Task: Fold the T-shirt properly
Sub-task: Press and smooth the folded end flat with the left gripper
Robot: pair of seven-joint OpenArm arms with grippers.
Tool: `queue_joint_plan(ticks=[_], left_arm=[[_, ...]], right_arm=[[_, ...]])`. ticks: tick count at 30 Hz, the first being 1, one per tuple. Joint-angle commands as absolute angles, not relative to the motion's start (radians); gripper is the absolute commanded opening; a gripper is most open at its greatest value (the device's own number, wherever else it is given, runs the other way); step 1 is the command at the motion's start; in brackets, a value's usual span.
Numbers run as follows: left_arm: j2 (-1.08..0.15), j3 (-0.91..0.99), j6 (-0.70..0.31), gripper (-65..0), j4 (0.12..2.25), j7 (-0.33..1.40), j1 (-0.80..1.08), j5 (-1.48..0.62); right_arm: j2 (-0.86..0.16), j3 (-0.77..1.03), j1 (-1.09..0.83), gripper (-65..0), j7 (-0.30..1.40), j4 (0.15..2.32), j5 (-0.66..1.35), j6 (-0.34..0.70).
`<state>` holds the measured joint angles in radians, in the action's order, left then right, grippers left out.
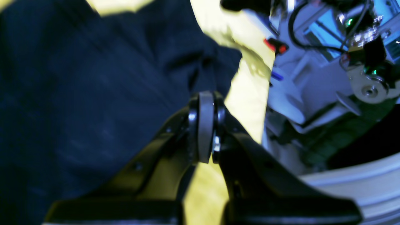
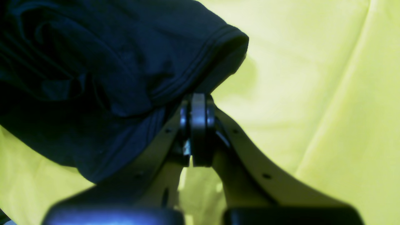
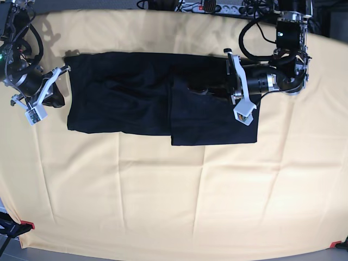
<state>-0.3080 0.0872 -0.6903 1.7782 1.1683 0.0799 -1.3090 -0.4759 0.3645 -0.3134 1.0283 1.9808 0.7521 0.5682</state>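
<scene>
The black T-shirt (image 3: 125, 103) lies spread across the far half of the yellow cloth. Its right part is folded over into a squarer panel (image 3: 212, 122). My left gripper (image 1: 206, 93) is shut, with nothing pinched at its tips. In the base view it lies over the folded panel (image 3: 209, 86). My right gripper (image 2: 198, 95) is shut and empty. In the base view it is at the shirt's left end (image 3: 54, 97), with the shirt lying flat. The logo mark is not visible.
The yellow cloth (image 3: 163, 196) covers the whole table and shows light creases. A power strip and cables (image 3: 212, 6) lie beyond the far edge. Red clips (image 3: 27, 224) hold the cloth at the near corners. Robot hardware (image 1: 359, 62) is close to the left arm.
</scene>
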Motion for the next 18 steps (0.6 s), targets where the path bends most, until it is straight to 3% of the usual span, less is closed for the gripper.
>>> queue_joint_plan(ticks=[1, 6, 18], left_arm=[[-0.312, 0.092, -0.698, -65.0, 1.793, 1.145, 0.057, -1.301], [-0.262, 0.065, -0.698, -65.0, 1.783, 1.125, 0.058, -1.114], [-0.317, -0.138, -0.698, -65.0, 1.763, 1.184, 0.041, -0.984]], right_arm=[[-0.493, 0.376, -0.306, -65.0, 1.006, 1.994, 0.762, 0.568], [-0.493, 0.376, -0.304, -65.0, 1.005, 1.994, 0.762, 0.567], [-0.493, 0.376, -0.302, -65.0, 1.005, 1.994, 0.762, 0.568]])
